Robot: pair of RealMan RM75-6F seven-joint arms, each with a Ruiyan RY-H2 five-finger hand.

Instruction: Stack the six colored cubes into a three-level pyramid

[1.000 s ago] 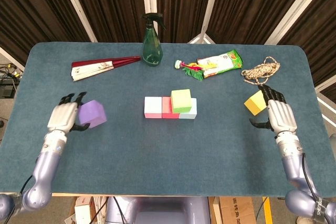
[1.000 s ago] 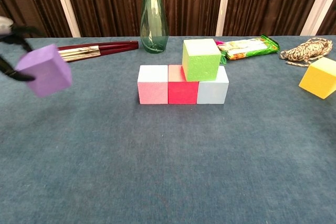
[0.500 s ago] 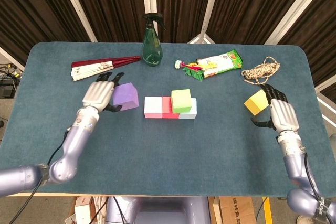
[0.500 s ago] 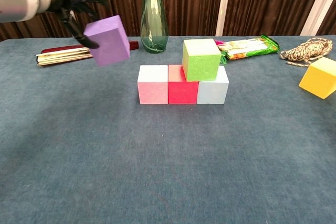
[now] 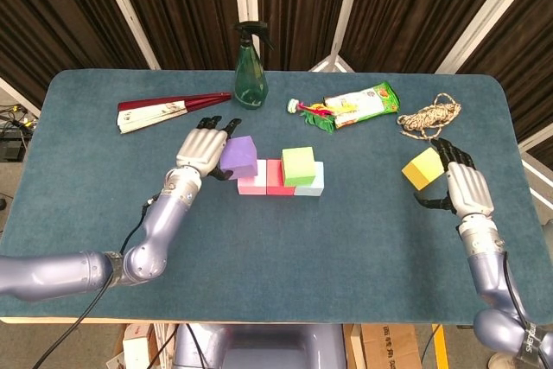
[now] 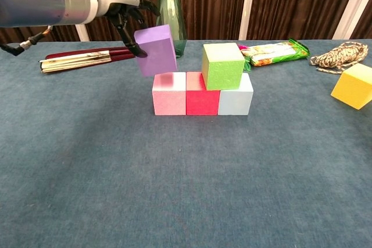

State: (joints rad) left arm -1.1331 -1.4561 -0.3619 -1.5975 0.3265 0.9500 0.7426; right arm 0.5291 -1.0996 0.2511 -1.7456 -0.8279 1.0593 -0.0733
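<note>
My left hand (image 6: pixel 119 5) grasps the purple cube (image 6: pixel 156 50) by its sides, tilted above the pink cube (image 6: pixel 169 93). It seems light foam, slightly soft. My right hand (image 5: pixel 458 186) is open near the yellow cube (image 5: pixel 421 168).

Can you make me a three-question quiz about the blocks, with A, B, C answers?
1. Where is the green cube?
A. on the bottom row
B. on the fan
C. beside the rope

2. How many cubes make the bottom row?
A. two
B. three
C. five

3. What is the left hand doing?
A. resting flat
B. touching the bottle
C. holding the purple cube

Answers:
1. A, it sits on the red cube and pale blue cube.
2. B, pink cube, red, pale blue.
3. C, its fingers grip it above the pink cube.
</note>
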